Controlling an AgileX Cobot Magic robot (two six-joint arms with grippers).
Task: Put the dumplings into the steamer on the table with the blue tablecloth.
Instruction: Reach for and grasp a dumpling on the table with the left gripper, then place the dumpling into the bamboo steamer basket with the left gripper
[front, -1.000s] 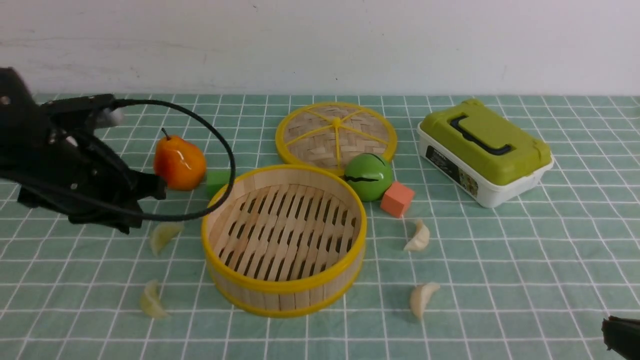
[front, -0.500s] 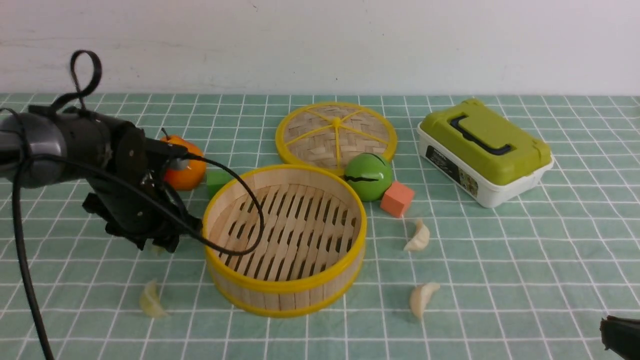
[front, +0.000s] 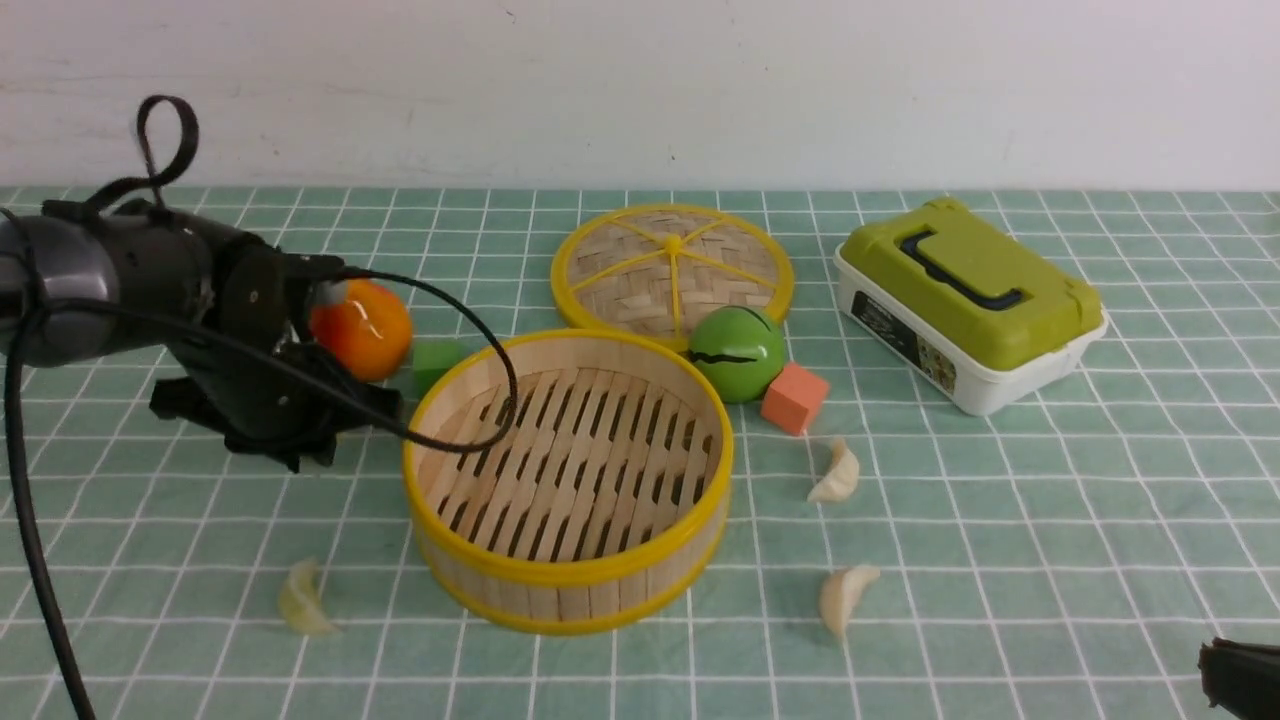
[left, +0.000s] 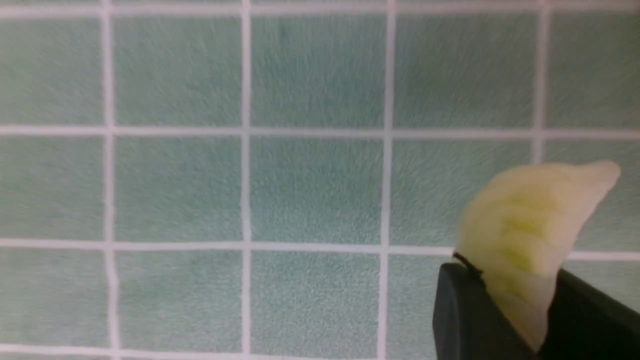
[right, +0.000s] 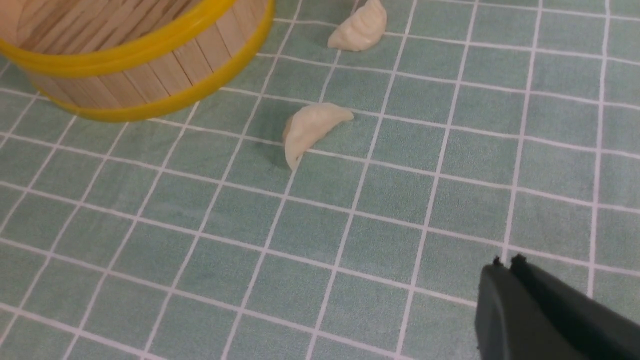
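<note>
Teal-green checked cloth covers the table (front: 1000, 520), and the scene is read from the robot's left. Nearest that side, one loose yellow-green dumpling (front: 303, 600) lies on the cloth, apart from the basket wall. Beyond it, the left gripper (left: 512, 282) is seen in its wrist view pinching the held dumpling (left: 530, 215) by its lower end, with the pleated crescent standing up out of the jaws. In the front view this claw is placed just left of the steamer (front: 570, 578), in front of the pear (front: 362, 328), and the dumpling itself is hidden there. The slatted floor of the steamer is bare; nothing has been placed inside.

Further right, two off-white dumplings are found on the cloth: the farther dumpling (front: 836, 474) near the orange block (front: 794, 397), and the nearer dumpling (front: 845, 596) below it. At the near right corner, the right gripper (right: 506, 264) is held low over bare cloth with its fingers pressed together on nothing.

The carrying of the first dumpling is judged to be the step in hand. Next, the claw has to be taken up over the yellow rim and rightward above the slats before the pinch is released; enough height is called for so that the wall is not struck.
</note>
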